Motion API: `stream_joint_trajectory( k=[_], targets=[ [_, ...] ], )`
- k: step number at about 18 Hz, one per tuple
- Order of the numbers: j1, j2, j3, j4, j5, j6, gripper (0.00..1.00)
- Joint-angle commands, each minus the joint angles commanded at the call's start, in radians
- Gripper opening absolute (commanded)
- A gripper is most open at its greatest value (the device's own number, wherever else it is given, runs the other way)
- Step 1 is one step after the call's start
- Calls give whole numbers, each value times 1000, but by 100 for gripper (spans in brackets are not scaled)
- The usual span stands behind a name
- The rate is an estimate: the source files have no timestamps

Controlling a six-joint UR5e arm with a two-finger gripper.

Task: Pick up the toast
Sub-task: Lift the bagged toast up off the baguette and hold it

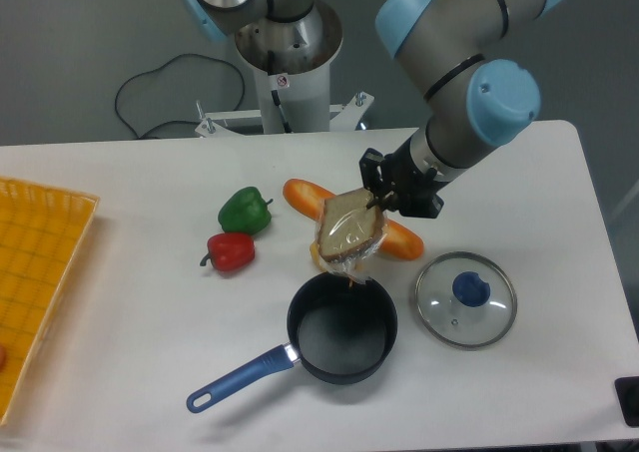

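Mid-frame, the gripper (pixel 377 201) pinches the wrapped toast (pixel 348 234) by its upper right corner, dangling it tilted above the dark pot (pixel 342 329).

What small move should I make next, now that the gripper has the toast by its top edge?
Probably a short, slow, straight lift. The gripper pinches only the upper corner of the toast, which hangs tilted, its wrap trailing down to the rim of the black pan, with the orange loaf right behind it. Rising vertically should clear both without swinging a thin grip loose.
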Motion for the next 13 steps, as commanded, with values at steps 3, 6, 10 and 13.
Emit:
stream_joint_trajectory(
  k=[3, 6, 10, 13],
  targets=[
    [2, 3, 2, 40, -40, -9, 12],
    [-3, 2, 2, 48, -49, -9, 12],
    [-9, 3, 0, 55, -49, -9, 12],
    [-14, 2, 0, 55, -51, -9, 12]
  ],
)
